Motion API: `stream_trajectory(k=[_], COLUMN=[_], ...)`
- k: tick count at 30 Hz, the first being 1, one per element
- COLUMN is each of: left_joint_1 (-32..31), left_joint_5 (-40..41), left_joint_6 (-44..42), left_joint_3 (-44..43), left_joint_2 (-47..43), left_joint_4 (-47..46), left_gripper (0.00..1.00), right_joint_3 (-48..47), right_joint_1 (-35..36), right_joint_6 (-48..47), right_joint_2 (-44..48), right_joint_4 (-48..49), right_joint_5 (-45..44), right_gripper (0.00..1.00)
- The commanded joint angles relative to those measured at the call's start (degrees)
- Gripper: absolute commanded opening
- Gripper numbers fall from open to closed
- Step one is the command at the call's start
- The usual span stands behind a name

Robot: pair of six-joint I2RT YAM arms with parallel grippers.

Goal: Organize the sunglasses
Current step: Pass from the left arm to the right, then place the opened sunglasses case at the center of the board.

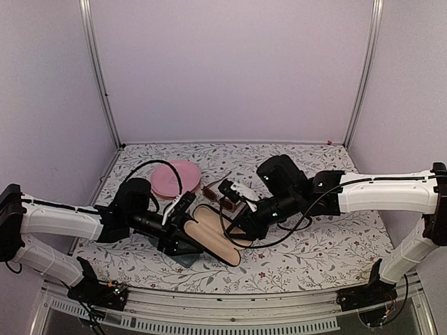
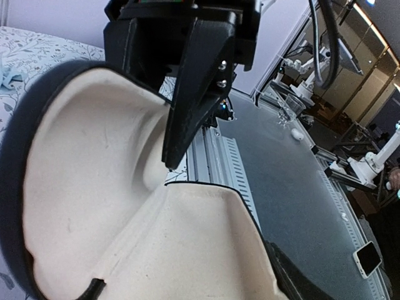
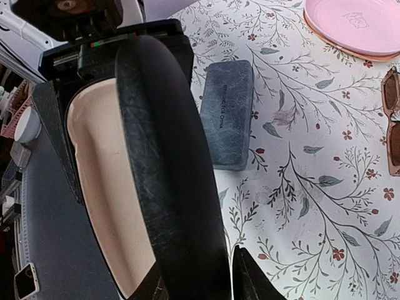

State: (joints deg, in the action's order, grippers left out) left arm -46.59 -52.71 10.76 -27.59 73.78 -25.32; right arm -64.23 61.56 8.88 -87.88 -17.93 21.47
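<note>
My top camera is looking down from above and behind at the whole table [image 1: 328, 251]. My 2 wrist cameras are hovering very close, both sharing the open case [image 1: 218, 241] at frame centre.
</note>
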Motion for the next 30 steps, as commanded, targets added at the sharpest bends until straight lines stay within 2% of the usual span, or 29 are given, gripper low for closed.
stream_trajectory(k=[1,12,14,16,19,24,28,30], left_joint_1=[0.6,0.6,0.6,0.6,0.6,0.7,1.1,1.4], left_joint_5=[-1.1,-2.3,-2.3,-2.0,-1.1,0.7,1.5,1.9], left_joint_6=[0.1,1.3,1.6,2.1,3.1,3.6,3.7,3.8], left_joint_3=[-1.4,-1.1,-0.9,-0.6,0.2,1.2,2.2,2.8], left_joint_2=[1.1,3.8,4.0,3.9,3.8,3.7,3.1,2.5], left_joint_4=[-2.1,-5.2,-5.7,-6.8,-8.2,-8.5,-8.7,-8.6], left_gripper=[0.00,0.00,0.06,0.18,0.45,0.78,0.98,0.99], right_joint_3=[-0.9,0.5,0.7,0.9,1.5,2.7,4.0,4.5], right_joint_1=[0.5,0.5,0.5,0.4,0.2,-0.8,-2.0,-2.4], right_joint_6=[-2.6,-3.0,-3.1,-3.1,-3.1,-3.0,-2.9,-3.0], right_joint_2=[0.5,2.6,3.0,3.5,4.3,6.0,7.8,8.5], right_joint_4=[-2.2,-1.9,-2.2,-2.6,-3.3,-4.4,-5.3,-6.1], right_joint_5=[-3.7,-6.1,-7.0,-8.3,-9.9,-11.8,-13.2,-14.5], right_gripper=[0.29,0.08,0.06,0.05,0.03,0.02,0.01,0.01])
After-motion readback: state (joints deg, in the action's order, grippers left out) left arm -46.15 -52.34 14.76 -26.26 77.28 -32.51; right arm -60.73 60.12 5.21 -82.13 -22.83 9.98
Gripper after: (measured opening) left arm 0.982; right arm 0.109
